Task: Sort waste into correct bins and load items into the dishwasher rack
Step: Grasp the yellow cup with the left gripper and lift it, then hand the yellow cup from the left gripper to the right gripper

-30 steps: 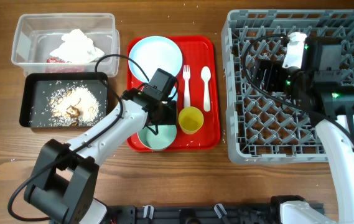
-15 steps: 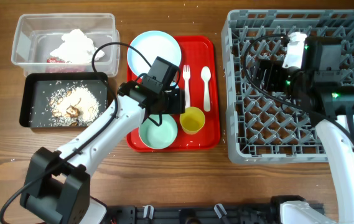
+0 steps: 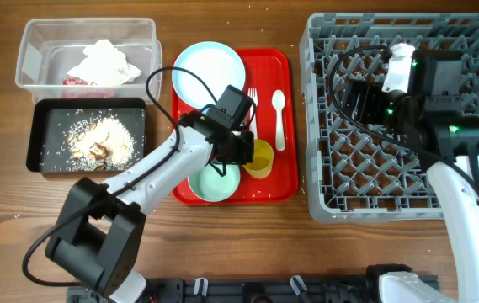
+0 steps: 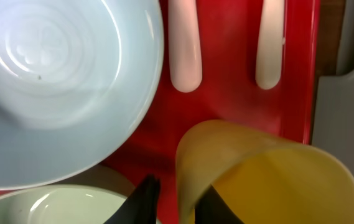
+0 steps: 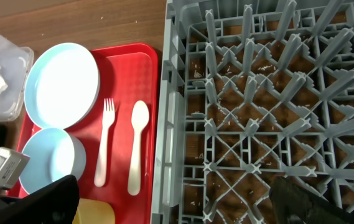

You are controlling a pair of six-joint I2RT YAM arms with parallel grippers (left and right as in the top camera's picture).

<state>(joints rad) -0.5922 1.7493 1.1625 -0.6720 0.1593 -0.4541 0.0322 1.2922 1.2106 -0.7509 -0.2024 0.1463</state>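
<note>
L gripper (image 4: 178, 194) is at the cup (image 4: 270, 180), which stands on the red tray (image 3: 288, 181), lower-mid of the overhead view; jaws part-open, straddling the cup's left wall as the wrist cam shows it: one finger (image 4: 147, 190) outside, the other down inside the mouth; a sliver of red shows betw. the outer finger and the wall, so prob. not pinched yet.

Cup upright, mouth up, axis vertical; next move looks like close on the wall, then lift straight up.

Rack (image 3: 316, 168) lies right of the cup in overhead, just beside the tray's right edge, so the carry goes rightward; L arm far nearer the cup; R gripper (image 5: 173, 186) hangs over the rack's upper part, fingers wide apart, holding nothing.

Mint bowl (image 3: 214, 183) just lower-left of the cup, close to the outer finger; fork (image 3: 252, 114) and spoon (image 3: 279, 118) above it, handles pointing down toward it.

Hard to see:
- cup's near side is cut off by the wrist frame
- in overhead the L gripper covers the cup's left rim and the blue bowl (image 5: 46, 158)
- can't tell if cup and mint bowl touch
- R fingers are only dark blurs at the bottom corners
</note>
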